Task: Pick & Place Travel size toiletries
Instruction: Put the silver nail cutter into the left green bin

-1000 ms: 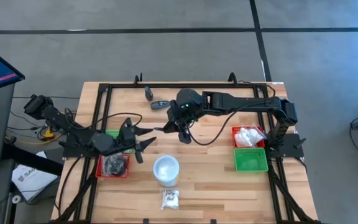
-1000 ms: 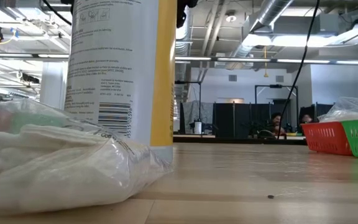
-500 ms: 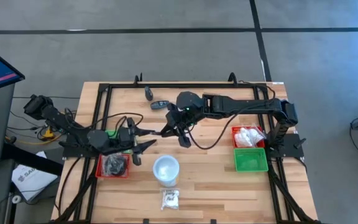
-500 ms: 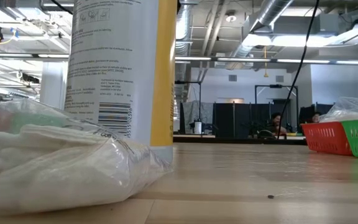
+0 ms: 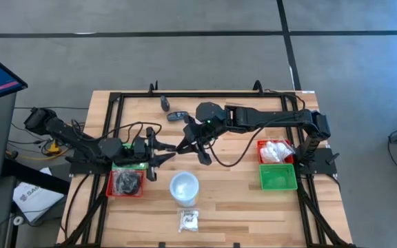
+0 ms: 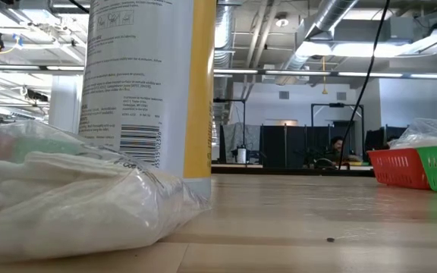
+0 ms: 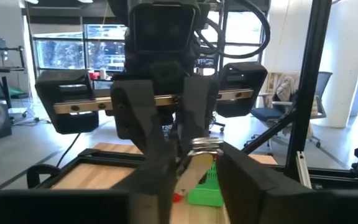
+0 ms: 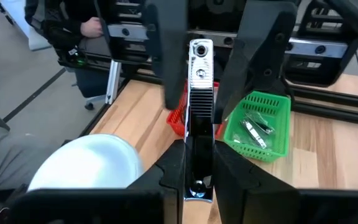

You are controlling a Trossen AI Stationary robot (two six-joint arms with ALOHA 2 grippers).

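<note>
A wood table [image 5: 233, 207] fills the lower middle of the high view, and both arms meet near its middle. At the near edge lies a bag [image 5: 188, 220] of white bits. Just behind it stands a white can [image 5: 184, 187].

Next come the trays. By the left arm sit a red tray [image 5: 111, 186] with black things in it and a green tray [image 8: 275, 134] with silvery sticks in it. By the right arm sit another red tray [image 5: 260, 146] with white bits and another green tray [image 5: 278, 177].

Past the can, the two grippers face each other, tip to tip, above the table. The right gripper [image 5: 185, 146] is closed tight on one silvery stick [image 8: 201, 81] and holds it out, off the table. The left gripper [image 5: 165, 153] has its jaws partly open, one on each side of the free end of the stick. On one side I can see a gap, so it has no hold yet.

Far back on the table lie two small dark pieces [image 5: 176, 116], well apart from the grippers.

I think this is a hand-over: the stick goes from right to left. Next the left jaws need to squeeze the stick firmly. Only then should the right jaws let go, or the stick may fall. After that the left arm can likely drop it in its green tray with the other sticks
</note>
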